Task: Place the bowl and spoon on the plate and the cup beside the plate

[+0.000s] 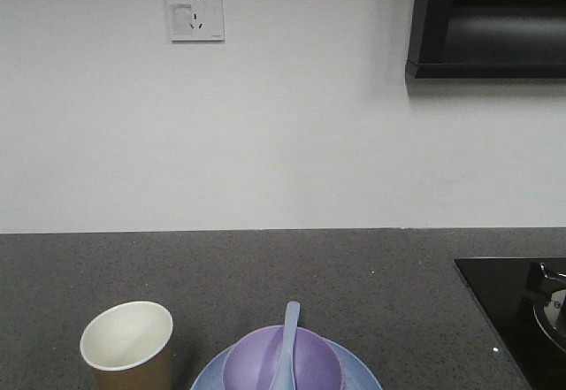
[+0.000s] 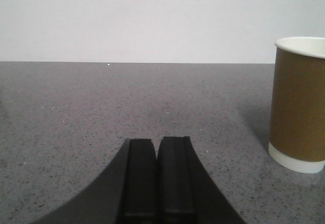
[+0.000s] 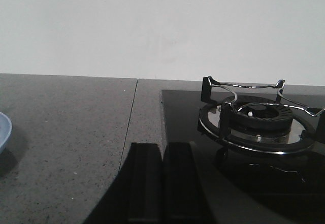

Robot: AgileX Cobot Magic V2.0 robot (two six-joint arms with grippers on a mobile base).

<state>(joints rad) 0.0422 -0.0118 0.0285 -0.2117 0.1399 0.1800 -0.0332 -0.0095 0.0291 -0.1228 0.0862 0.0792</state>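
Observation:
At the bottom of the front view, a lavender bowl [image 1: 283, 362] sits on the pale blue plate [image 1: 358, 368]. A pale blue spoon [image 1: 289, 337] lies across the bowl, handle pointing away. The brown paper cup [image 1: 129, 347] stands upright just left of the plate. In the left wrist view the cup [image 2: 298, 104] is at the far right, apart from my left gripper [image 2: 157, 142], which is shut and empty low over the counter. My right gripper [image 3: 163, 145] is shut and empty too. The plate's rim [image 3: 3, 132] shows at that view's left edge.
The grey speckled counter [image 1: 265, 266] runs back to a white wall with a socket [image 1: 195, 10]. A black glass hob with a metal burner ring [image 3: 254, 117] lies at the right. A dark cabinet [image 1: 486, 23] hangs top right.

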